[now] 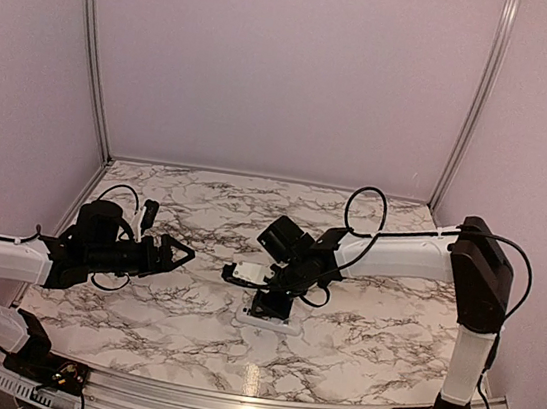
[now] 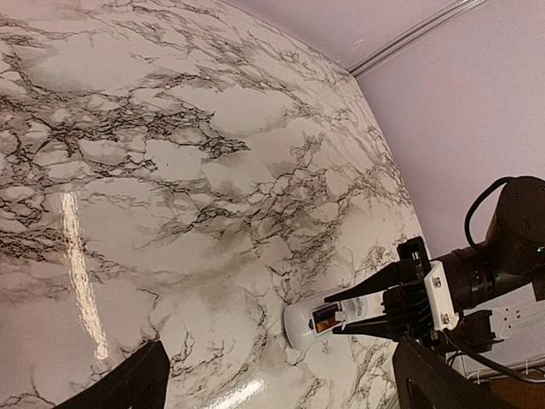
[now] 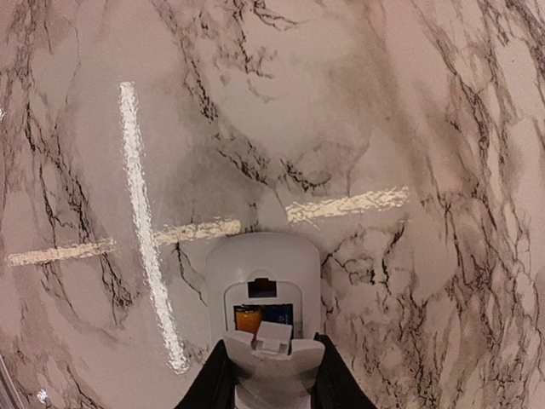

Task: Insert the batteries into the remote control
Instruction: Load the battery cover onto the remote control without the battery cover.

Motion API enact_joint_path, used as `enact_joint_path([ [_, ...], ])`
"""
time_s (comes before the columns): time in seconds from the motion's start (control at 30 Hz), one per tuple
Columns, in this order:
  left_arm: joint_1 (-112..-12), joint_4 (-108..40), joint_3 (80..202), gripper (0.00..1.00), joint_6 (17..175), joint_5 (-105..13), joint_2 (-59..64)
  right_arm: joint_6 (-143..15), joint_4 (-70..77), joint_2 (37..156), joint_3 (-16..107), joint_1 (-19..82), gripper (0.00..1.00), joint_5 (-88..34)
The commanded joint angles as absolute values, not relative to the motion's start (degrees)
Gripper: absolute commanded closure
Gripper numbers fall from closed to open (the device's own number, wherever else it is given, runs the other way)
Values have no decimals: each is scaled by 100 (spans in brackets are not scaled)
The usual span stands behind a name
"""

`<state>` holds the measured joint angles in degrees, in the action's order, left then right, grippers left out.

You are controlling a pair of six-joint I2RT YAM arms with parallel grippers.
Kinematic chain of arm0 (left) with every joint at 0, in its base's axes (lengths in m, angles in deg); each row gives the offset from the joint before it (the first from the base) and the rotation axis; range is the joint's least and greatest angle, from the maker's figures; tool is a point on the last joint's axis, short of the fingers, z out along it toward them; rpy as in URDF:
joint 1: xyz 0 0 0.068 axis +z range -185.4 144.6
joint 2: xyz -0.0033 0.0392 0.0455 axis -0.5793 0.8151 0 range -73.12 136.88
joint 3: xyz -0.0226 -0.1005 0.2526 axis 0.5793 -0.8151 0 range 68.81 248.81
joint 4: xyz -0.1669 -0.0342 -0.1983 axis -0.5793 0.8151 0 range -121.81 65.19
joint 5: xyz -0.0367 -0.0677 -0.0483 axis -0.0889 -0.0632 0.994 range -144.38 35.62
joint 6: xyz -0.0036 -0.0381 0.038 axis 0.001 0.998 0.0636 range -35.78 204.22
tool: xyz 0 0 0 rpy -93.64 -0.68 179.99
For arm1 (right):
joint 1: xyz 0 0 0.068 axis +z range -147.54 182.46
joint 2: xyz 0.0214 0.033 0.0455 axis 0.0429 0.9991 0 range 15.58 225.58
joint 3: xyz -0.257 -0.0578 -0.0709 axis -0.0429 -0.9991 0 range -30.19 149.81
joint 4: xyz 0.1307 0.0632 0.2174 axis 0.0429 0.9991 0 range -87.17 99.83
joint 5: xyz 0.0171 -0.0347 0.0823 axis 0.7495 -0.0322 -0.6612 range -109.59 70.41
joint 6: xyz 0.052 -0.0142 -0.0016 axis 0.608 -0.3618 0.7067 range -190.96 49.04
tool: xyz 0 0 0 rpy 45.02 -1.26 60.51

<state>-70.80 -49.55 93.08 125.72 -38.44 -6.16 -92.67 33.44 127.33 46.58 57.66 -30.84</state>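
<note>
The white remote control (image 3: 264, 264) lies face down on the marble table, its battery bay open. The orange battery (image 3: 248, 318) and the dark battery (image 3: 279, 313) sit side by side in the bay. My right gripper (image 3: 271, 383) is closed on the small white battery cover (image 3: 272, 354), which rests tilted over the lower part of the bay. In the top view the right gripper (image 1: 267, 305) is low over the remote (image 1: 276, 321). My left gripper (image 1: 185, 251) is open and empty, left of the remote. In the left wrist view the remote (image 2: 300, 328) shows orange in its bay.
The marble table (image 1: 369, 318) is bounded by lilac walls at the back and sides with metal rails. The right arm's cable (image 1: 363, 211) loops above its forearm. The two grippers are about a hand's width apart.
</note>
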Motion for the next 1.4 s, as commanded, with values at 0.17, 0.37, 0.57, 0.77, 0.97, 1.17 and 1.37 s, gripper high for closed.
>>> enact_joint_path([
  [0.17,-7063,-4939,9482,4,12465,-3788,-544,-9280,3571,12669,4721,5713,78,-2955],
  [0.37,-7057,-4894,9513,4,12452,-3783,-546,-9293,3568,12714,4709,5713,74,-2996],
  [0.57,-7056,-4803,9572,4,12408,-3812,-553,-9292,3618,12712,4672,5713,62,-3038],
  [0.77,-7056,-4789,9631,4,12386,-3804,-502,-9294,3631,12746,4687,5718,60,-3034],
  [0.97,-7063,-4794,9632,4,12351,-3786,-467,-9268,3649,12745,4715,5708,62,-2957],
  [1.17,-7062,-4816,9684,4,12305,-3751,-343,-9205,3723,12756,4719,5634,64,-2935],
  [1.37,-7064,-4806,9771,6,12269,-3742,-221,-9170,3772,12747,4686,5625,65,-2917],
])
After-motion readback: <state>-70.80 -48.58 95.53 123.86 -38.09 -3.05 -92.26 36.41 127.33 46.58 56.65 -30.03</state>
